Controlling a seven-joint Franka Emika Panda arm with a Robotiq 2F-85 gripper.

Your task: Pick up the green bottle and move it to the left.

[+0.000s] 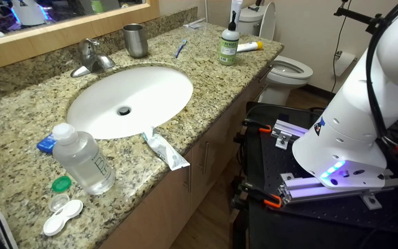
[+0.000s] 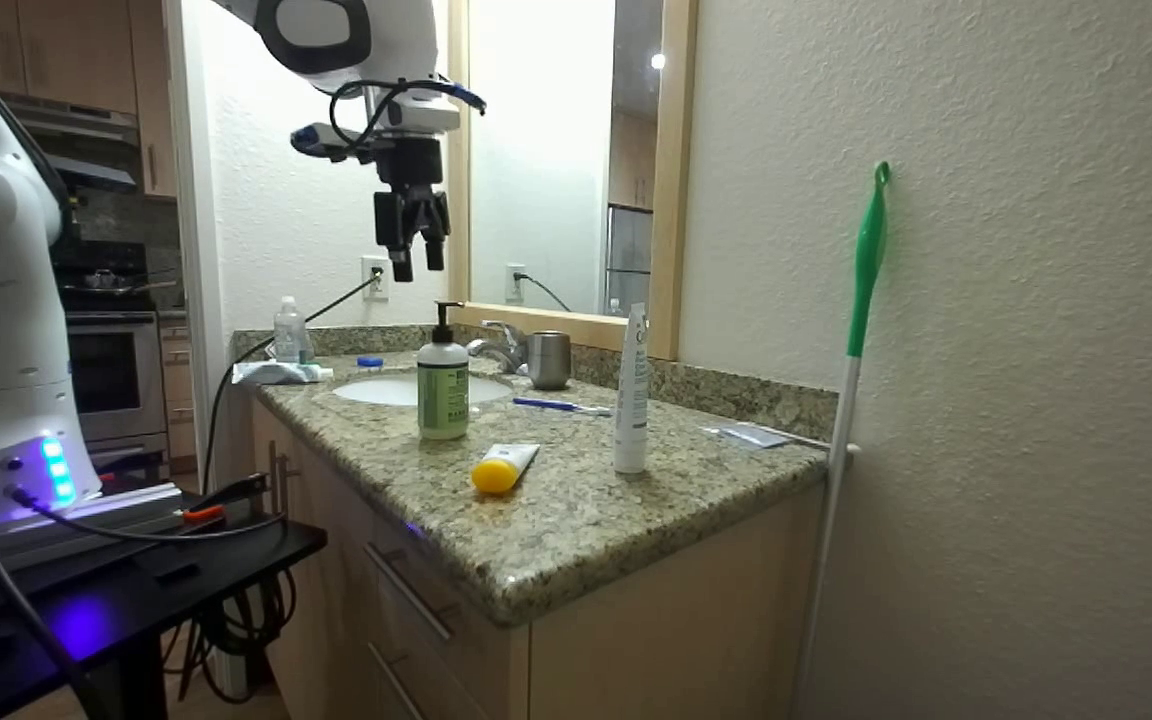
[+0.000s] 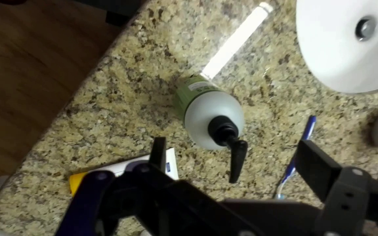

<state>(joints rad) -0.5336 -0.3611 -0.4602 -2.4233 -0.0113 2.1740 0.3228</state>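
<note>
The green bottle is a soap bottle with a green label, pale top and black pump. It stands upright on the counter in both exterior views [image 1: 228, 48] [image 2: 443, 395] and is seen from above in the wrist view [image 3: 208, 108]. My gripper [image 2: 418, 264] hangs fingers-down in the air above the counter, higher than the pump. In the wrist view my gripper [image 3: 235, 152] is open and empty, fingers wide apart. The pump nozzle appears between the fingers, touching neither. In an exterior view only the arm's base and lower links show; the gripper is out of frame there.
A yellow-capped tube [image 2: 504, 470] lies close to the bottle and a white tube [image 2: 633, 400] stands near. A toothbrush [image 1: 180, 48], grey cup [image 1: 135, 39], faucet [image 1: 90, 57] and sink [image 1: 147, 90] are around it. A clear bottle [image 1: 85, 162] stands at the counter's far end.
</note>
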